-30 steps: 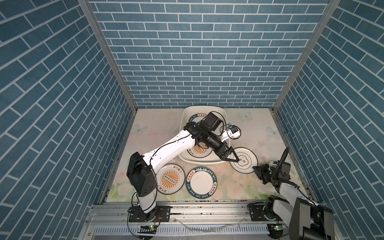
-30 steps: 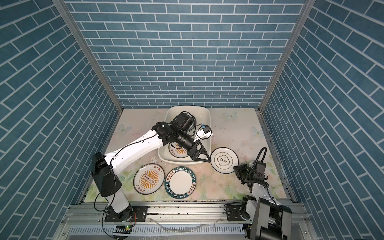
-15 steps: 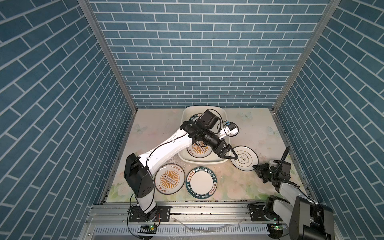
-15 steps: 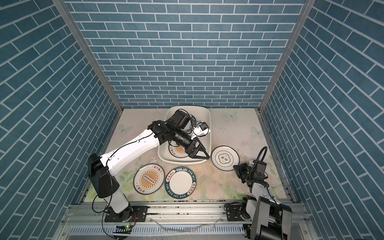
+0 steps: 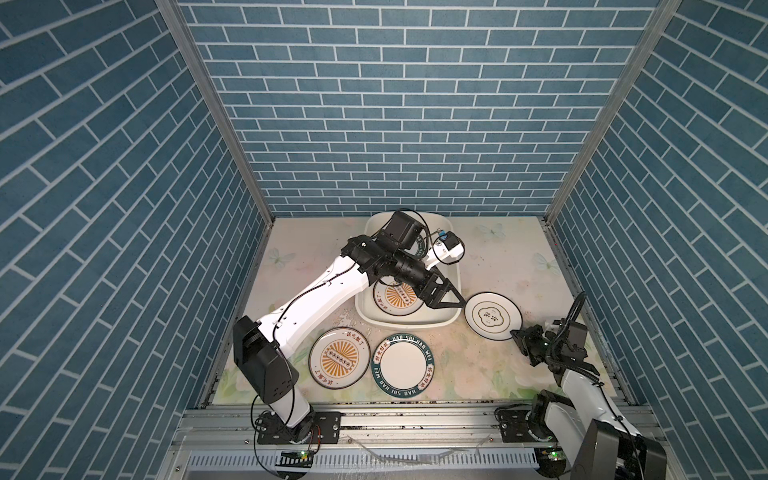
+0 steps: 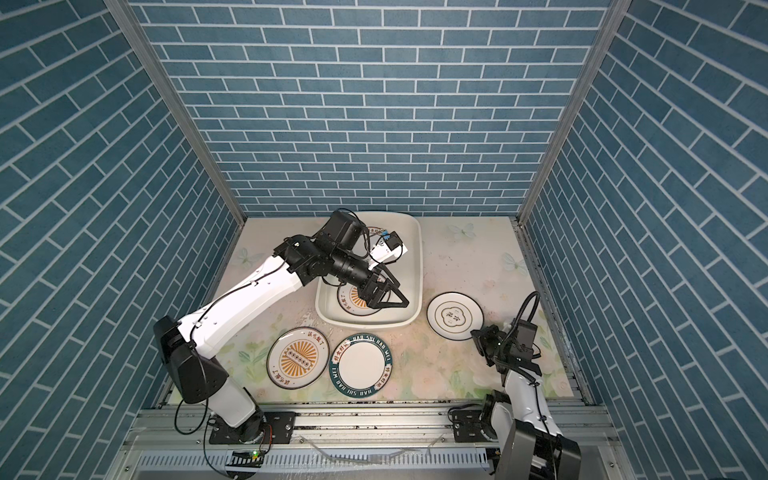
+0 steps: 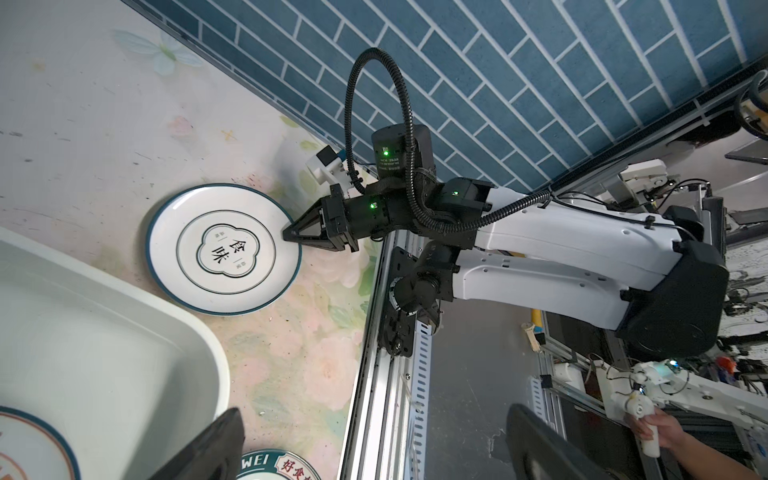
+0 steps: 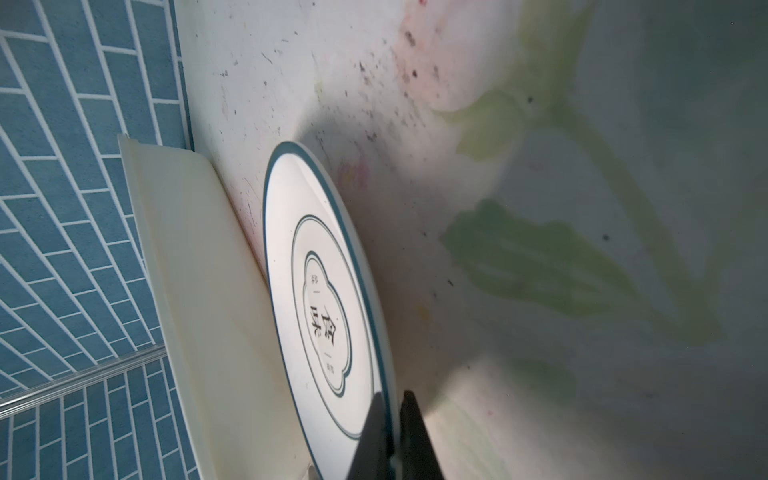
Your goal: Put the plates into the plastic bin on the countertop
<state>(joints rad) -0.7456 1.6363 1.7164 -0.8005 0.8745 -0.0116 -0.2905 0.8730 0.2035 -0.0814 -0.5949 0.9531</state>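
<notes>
Right wrist view cuts off all but the tips of the right gripper [image 8: 392,397], pinched tight on the rim of the quatrefoil plate [image 8: 316,291], which is tilted just above the countertop [image 8: 498,124] beside the plastic bin [image 8: 199,270]. Above the bin, the left gripper [image 5: 449,301], jaws wide apart and empty, hides part of a sunburst plate [image 5: 392,305].

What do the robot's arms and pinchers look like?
Both have white shells and chunky black joints. Thin black wires run along the left arm; a ribbed black hose loops over the right arm, beside tiny green lights. The left gripper and right gripper are black pointy triangles.
</notes>
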